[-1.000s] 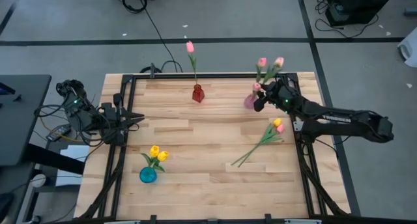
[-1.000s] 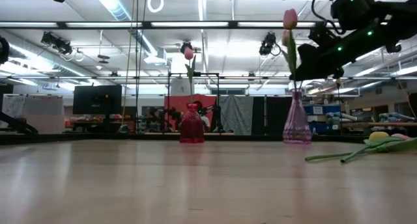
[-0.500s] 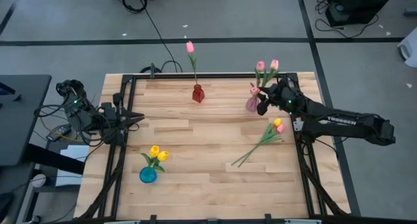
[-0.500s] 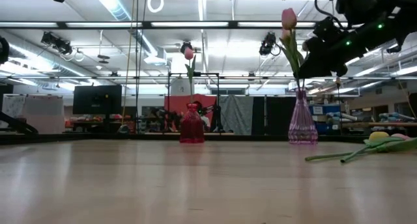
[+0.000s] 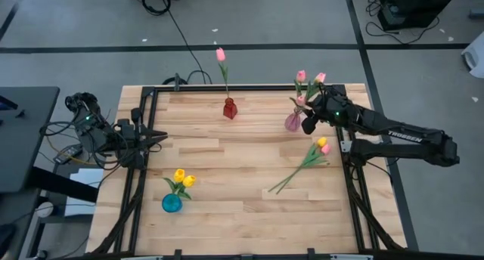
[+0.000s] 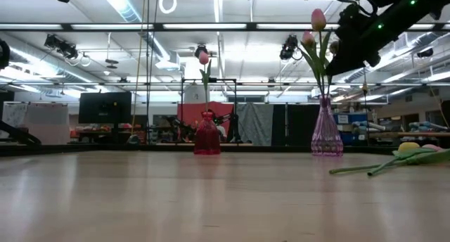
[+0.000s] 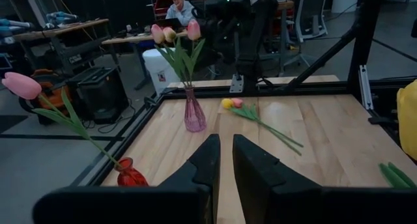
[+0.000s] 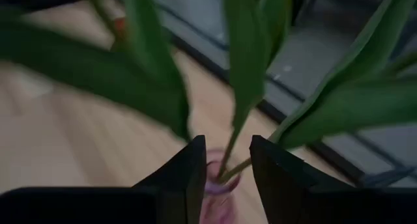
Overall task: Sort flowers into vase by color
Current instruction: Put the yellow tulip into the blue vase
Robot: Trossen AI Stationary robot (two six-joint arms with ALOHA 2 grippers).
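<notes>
- Flowers are spread about the tabletop [image 5: 249,192]: pink tulips [image 5: 308,85] stand in the purple vase [image 5: 293,122], one pink tulip [image 5: 221,55] in the red vase [image 5: 229,109], yellow tulips [image 5: 183,177] in the blue vase [image 5: 172,203], and a yellow and pink pair [image 5: 322,145] lies loose near the right edge.
- Right end effector [image 8: 225,160] hovers just above the purple vase, fingers parted with stems standing between them, gripping nothing.
- Left end effector [image 7: 225,160] waits at the left edge, fingers narrow and empty.
- Risk, as I judge it: lifting away could snag leaves and tip the slim vase or drag a stem out.
- Loose pair lies touching, so one grasp might catch both colours.
</notes>
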